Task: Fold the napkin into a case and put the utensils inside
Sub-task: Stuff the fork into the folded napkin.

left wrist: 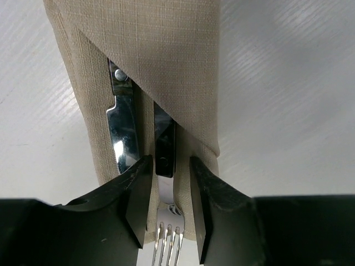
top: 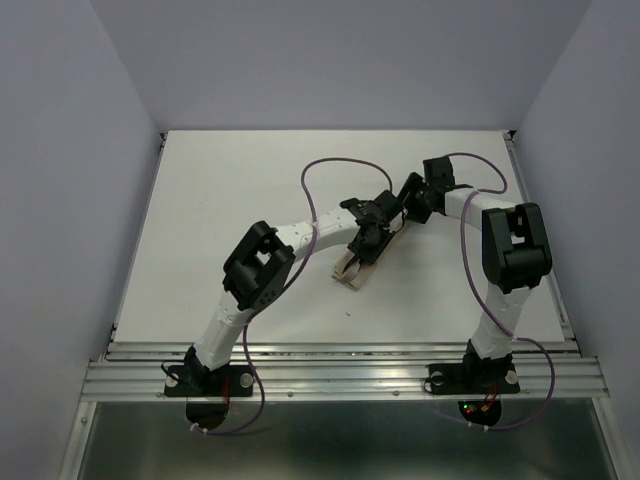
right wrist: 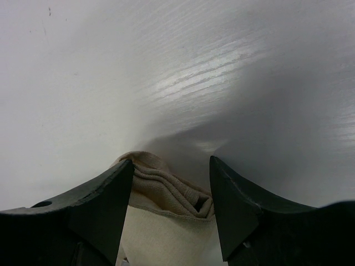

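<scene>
Straddling the fork handle at the case mouth, both claws parted, gripping nothing

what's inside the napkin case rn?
Inside the case: the knife and, beside it, the fork with its dark handle tucked under the diagonal flap. Tines and part of the knife blade stick out. The handle ends are covered by cloth, so depth is unclear.

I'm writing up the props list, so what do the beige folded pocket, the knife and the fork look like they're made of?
Beige folded cloth pocket: woven fabric, matte; its thread grid shows, linen-like, though the fibre is unclear. Shiny silver knife: polished metal, mirror reflections, one rivet. Fork with silver tines: bright metal; its dark glossy handle may be plastic.
</scene>
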You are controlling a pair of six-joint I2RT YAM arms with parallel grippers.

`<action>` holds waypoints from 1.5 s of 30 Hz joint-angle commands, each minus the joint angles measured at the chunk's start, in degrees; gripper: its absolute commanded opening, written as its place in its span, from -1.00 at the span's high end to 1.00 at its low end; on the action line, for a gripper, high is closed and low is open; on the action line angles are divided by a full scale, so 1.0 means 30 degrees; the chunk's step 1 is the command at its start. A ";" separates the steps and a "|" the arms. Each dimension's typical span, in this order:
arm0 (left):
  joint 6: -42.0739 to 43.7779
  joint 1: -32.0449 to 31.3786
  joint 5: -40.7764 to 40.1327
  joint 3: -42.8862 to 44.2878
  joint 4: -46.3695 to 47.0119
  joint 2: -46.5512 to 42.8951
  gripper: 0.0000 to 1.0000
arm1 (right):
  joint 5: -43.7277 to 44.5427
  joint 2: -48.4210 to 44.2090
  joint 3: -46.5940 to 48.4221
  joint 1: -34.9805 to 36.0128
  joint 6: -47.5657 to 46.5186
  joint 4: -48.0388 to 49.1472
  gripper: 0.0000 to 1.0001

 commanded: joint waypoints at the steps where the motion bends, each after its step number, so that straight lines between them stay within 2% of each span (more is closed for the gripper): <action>1: -0.0289 0.0021 0.0054 -0.0635 0.0051 -0.2175 0.11 | -0.0032 0.0084 -0.0572 0.0247 0.0007 -0.0953 -0.27; 14: -0.0319 -0.0067 0.0728 -0.1866 0.0402 -0.2675 0.14 | -0.0120 0.0319 -0.0631 0.0423 0.0094 -0.0895 -0.27; 20: -0.0581 -0.0067 -0.0349 -0.2218 0.0578 -0.2382 0.10 | -0.0090 0.0318 -0.0718 0.0423 -0.0022 -0.0895 -0.28; 34: -0.0377 -0.0067 -0.0298 -0.2394 0.0842 -0.2206 0.08 | -0.0354 0.0553 -0.0660 0.0423 0.0007 -0.0777 -0.28; 45: -0.0494 -0.0067 -0.0210 -0.2804 0.1281 -0.1825 0.19 | -0.0413 0.0611 -0.0689 0.0423 -0.0023 -0.0777 -0.27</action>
